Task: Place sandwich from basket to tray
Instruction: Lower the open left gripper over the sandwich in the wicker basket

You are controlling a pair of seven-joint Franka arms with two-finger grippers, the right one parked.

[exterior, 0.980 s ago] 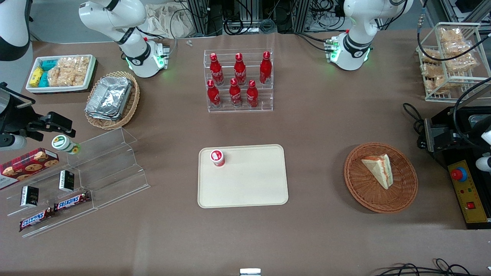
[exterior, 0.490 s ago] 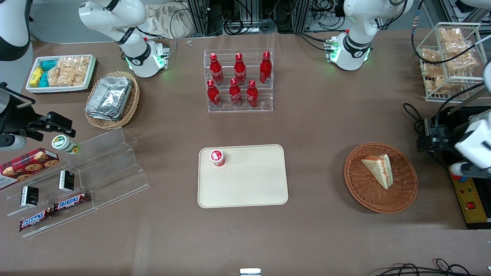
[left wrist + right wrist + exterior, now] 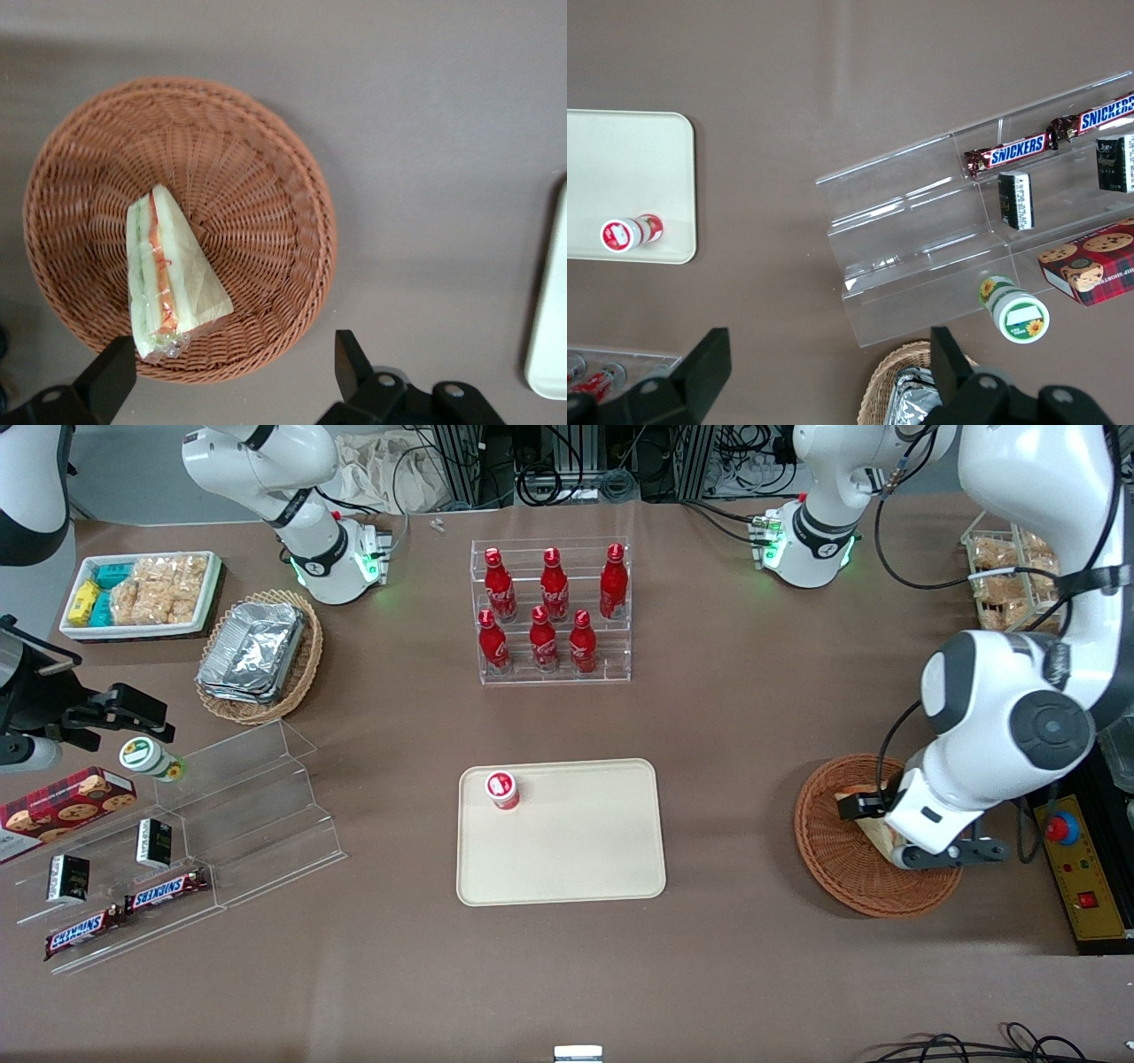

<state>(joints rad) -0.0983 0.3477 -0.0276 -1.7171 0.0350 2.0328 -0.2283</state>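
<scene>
Hovering above the basket (image 3: 182, 226), your pincer (image 3: 230, 372) is spread and empty, sandwich (image 3: 168, 270) lying inside near the rim. Descend off-centre and a finger could snag the wicker, or squeeze the wrap until the wedge slips.

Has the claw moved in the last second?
Yes. The claw, open, has come in from the working arm's end to hang over the basket and sandwich.

Count: 1 sandwich (image 3: 873, 834), 1 basket (image 3: 833, 859), 1 tray (image 3: 576, 841), 6 red bottles (image 3: 551, 609), 2 Snickers bars (image 3: 124, 911), 1 end effector (image 3: 232, 376), fingers apart, above basket.
</scene>
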